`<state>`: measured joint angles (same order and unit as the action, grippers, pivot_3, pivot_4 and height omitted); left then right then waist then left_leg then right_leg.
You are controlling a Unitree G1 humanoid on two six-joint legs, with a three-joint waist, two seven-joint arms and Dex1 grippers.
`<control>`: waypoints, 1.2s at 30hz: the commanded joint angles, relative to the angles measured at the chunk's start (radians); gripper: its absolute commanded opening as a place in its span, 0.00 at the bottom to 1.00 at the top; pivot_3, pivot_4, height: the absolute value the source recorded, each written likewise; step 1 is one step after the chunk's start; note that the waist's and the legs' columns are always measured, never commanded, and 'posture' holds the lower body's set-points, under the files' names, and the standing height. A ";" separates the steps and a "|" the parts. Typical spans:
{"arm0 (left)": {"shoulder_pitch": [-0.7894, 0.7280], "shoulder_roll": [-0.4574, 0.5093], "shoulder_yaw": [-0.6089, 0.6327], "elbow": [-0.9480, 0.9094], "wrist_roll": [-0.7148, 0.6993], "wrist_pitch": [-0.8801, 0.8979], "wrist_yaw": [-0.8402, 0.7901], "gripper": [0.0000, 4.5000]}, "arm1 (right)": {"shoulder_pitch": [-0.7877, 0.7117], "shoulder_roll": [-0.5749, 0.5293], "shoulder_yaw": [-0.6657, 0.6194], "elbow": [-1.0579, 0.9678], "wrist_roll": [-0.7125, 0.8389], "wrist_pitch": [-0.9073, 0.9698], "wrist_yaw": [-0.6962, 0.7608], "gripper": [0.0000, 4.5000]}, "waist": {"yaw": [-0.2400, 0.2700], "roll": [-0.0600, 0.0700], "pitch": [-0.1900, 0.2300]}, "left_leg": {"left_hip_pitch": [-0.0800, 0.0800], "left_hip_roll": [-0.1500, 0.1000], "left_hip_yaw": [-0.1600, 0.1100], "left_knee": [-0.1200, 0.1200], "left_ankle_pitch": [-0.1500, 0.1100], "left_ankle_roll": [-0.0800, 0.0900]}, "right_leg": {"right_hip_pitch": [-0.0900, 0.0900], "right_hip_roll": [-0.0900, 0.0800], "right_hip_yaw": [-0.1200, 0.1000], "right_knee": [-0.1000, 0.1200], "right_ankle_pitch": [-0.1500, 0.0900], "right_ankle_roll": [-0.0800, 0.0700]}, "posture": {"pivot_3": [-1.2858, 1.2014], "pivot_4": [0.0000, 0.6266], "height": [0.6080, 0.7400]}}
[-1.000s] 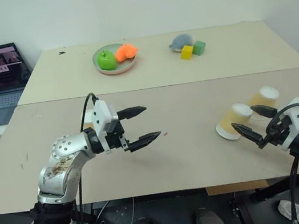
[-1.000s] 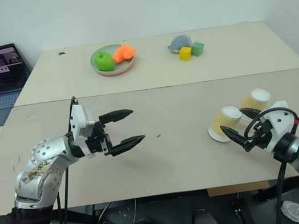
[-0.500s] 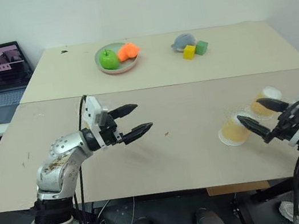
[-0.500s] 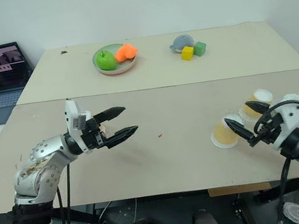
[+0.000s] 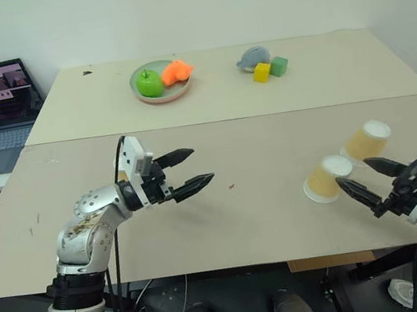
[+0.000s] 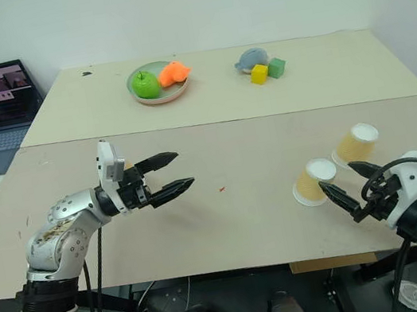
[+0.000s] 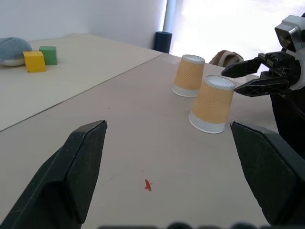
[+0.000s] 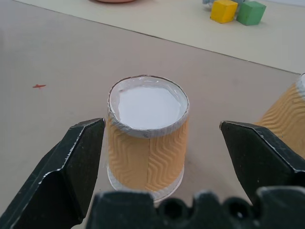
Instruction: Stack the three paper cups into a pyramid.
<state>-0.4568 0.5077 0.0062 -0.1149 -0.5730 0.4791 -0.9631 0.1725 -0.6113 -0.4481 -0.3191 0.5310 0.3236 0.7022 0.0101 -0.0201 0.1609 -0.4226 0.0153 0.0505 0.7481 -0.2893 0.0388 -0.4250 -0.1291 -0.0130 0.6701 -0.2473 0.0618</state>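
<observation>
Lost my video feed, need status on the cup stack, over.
Both end effectors open, left, right, empty. Two paper cups upside down, unstacked, ahead of the right. Nothing between.

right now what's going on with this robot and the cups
Two paper cups stand upside down, side by side and apart, near the right edge of the table. Nothing is stacked yet. The right claw is open just in front of the nearer cup, holding nothing. The left claw is open too, empty, hovering over the middle of the table and pointing toward the cups. A plate of toy fruit and some blocks sit untouched on the far table.
</observation>
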 commanded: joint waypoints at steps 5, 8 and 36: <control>0.001 0.019 0.041 -0.073 -0.026 0.013 0.019 0.98 | -0.042 0.002 -0.008 0.079 -0.016 -0.056 0.006 1.00 | 0.001 0.000 0.000 | 0.000 0.000 0.000 0.000 0.000 0.000 | 0.000 0.000 0.000 0.000 0.000 0.000 | 0.52 0.24 0.53; 0.002 0.018 0.042 -0.085 -0.027 0.016 0.026 0.98 | -0.067 0.006 0.005 0.111 -0.021 -0.064 0.010 1.00 | 0.000 0.000 0.000 | 0.000 0.000 0.000 0.000 0.000 0.000 | 0.000 0.000 0.000 0.000 0.000 0.000 | 0.52 0.24 0.53; 0.232 0.089 0.186 -0.190 -0.039 0.035 0.119 1.00 | -0.346 0.018 0.174 0.278 -0.100 -0.128 0.072 0.60 | -0.018 0.000 0.000 | 0.000 0.000 0.000 -0.001 0.000 0.000 | -0.001 0.000 0.000 0.001 0.000 0.000 | 0.52 0.24 0.53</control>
<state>-0.2592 0.5736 0.1686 -0.2560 -0.6120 0.5281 -0.8271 -0.1365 -0.5878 -0.2775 0.0031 0.4154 0.2080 0.7638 -0.0080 -0.0198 0.1613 -0.4223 0.0160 0.0506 0.7473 -0.2892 0.0386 -0.4261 -0.1292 -0.0125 0.6715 -0.2472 0.0617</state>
